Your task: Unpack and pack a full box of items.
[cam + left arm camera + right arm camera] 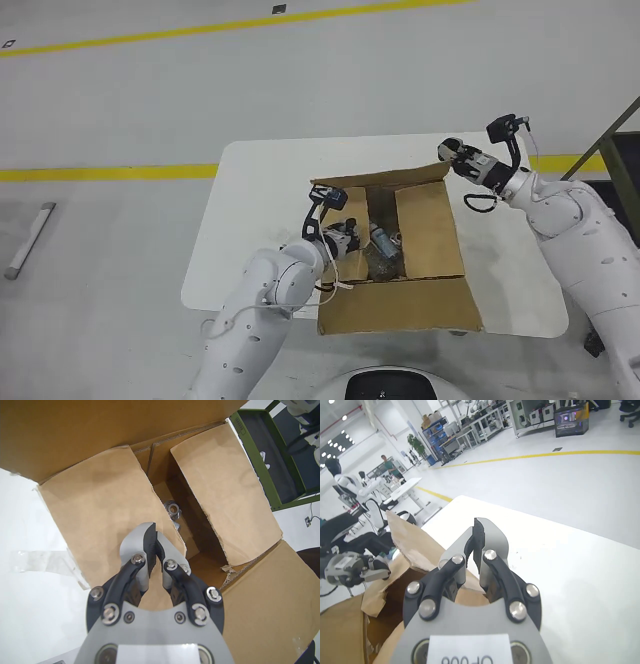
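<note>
A cardboard box [440, 312] sits open on a white table [260, 190], its near flap [380, 305] folded out toward the robot. Just beyond that flap the left tool [153, 530] hovers over the left inner flap [100, 500], its two pads pressed together with nothing between them. That flap and the right inner flap [225, 495] lean over the opening and leave a narrow slot, hiding most of what lies inside. Down the slot, the left wrist view picks out a metal ring [172, 508] on the box floor. The top view instead shows a bluish bottle [381, 240] lying among dark items too small to tell. A strip of clear tape [37, 560] lies on the table beside the left inner flap, seen from the left wrist. At the box's far right corner the right tool [476, 526] hangs by the torn edge of the raised far flap [402, 540], its fingers closed tip to tip with nothing visible between them. The right wrist view takes in the left tool farther off across the box. A green frame [615, 150] stands off the table's right side, and a yellow line [100, 172] crosses the floor beyond.
</note>
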Robot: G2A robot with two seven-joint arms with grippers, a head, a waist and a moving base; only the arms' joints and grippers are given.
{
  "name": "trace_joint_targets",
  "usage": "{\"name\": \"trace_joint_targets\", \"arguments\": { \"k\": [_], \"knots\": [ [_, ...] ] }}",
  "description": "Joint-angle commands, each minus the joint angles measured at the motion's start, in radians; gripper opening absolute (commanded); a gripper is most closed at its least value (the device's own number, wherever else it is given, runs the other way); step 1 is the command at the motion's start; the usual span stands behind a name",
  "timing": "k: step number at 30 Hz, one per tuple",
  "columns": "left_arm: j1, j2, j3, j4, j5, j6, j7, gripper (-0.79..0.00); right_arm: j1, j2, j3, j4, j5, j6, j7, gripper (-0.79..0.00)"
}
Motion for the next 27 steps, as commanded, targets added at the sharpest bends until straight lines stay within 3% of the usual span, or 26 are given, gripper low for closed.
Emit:
{"name": "trace_joint_targets", "arguments": {
  "k": [1, 6, 11, 16, 27],
  "knots": [
    [0.002, 0.001, -0.008, -0.009, 0.002, 0.007, -0.010, 0.000, -0.019, 0.008, 0.016, -0.029, -0.025, -0.030, 0.002, -0.785],
    [0.023, 0.008, -0.053, -0.069, -0.003, 0.039, -0.034, 0.000, -0.070, 0.026, 0.049, -0.101, -0.092, -0.055, 0.006, -0.785],
    [0.049, 0.016, -0.134, -0.179, -0.018, 0.099, -0.059, 0.000, -0.124, 0.038, 0.067, -0.169, -0.102, -0.075, 0.017, -0.785],
    [0.069, 0.026, -0.186, -0.278, -0.004, 0.100, -0.100, 0.000, -0.182, 0.046, 0.077, -0.241, -0.141, -0.082, 0.008, -0.785],
    [0.069, 0.026, -0.186, -0.278, -0.004, 0.100, -0.100, 0.000, -0.319, 0.058, 0.067, -0.378, -0.328, -0.029, -0.041, -0.785]
  ]
}}
